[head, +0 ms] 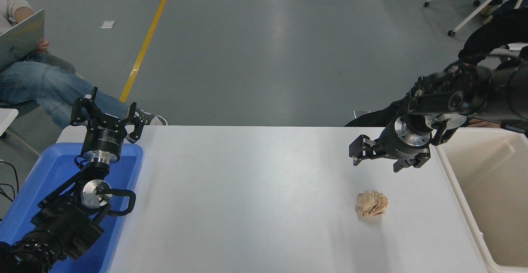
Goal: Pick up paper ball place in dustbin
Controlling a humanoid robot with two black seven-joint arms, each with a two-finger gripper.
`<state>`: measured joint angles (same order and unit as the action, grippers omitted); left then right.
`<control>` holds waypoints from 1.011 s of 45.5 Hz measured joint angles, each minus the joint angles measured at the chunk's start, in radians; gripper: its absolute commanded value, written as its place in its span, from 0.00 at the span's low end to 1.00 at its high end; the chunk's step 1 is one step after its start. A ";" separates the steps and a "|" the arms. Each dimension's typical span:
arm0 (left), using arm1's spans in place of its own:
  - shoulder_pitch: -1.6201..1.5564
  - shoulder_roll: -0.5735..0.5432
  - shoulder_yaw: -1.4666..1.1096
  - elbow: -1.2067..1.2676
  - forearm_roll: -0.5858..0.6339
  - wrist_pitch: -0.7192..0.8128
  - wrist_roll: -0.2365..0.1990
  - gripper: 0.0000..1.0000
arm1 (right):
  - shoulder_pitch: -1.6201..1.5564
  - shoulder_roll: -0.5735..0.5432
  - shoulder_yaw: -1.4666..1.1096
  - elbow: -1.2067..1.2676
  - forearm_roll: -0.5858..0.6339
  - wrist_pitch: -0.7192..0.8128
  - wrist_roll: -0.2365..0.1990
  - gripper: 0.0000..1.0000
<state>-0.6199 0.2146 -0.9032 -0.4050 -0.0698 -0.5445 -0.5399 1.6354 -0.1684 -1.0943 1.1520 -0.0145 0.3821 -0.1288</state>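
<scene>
The tan, crumpled paper ball (372,203) lies on the white table (255,190), right of the middle. The beige dustbin (462,190) stands at the table's right edge, and its inside shows nothing in it. My right gripper (377,158) is open and empty. It hangs over the table just beyond the ball and left of the dustbin's rim, apart from both. My left gripper (106,112) is open and empty, parked over the blue tray (49,174) at the lower left.
A person in jeans with a laptop (20,38) sits at the far left. A person in dark clothes (491,34) sits behind the dustbin at the far right. A white chair base (474,1) stands on the floor beyond.
</scene>
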 measured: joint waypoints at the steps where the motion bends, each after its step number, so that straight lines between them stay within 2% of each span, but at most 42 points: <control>1: 0.000 0.000 0.000 0.000 0.000 0.000 0.000 0.99 | -0.017 0.006 0.004 0.000 -0.011 -0.012 -0.001 0.96; 21: 0.000 0.000 0.000 0.000 0.000 0.000 0.000 0.99 | -0.231 0.062 0.036 -0.130 -0.094 -0.108 -0.012 0.93; 36: 0.000 0.000 0.000 0.000 -0.001 0.001 0.000 0.99 | -0.300 0.072 0.038 -0.212 -0.131 -0.152 -0.077 0.93; 46: 0.000 0.000 0.000 0.000 -0.001 0.001 0.000 0.99 | -0.324 0.074 0.054 -0.229 -0.148 -0.165 -0.100 0.93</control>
<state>-0.6195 0.2146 -0.9035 -0.4049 -0.0704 -0.5435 -0.5399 1.3113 -0.0948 -1.0402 0.9233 -0.1622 0.2169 -0.2284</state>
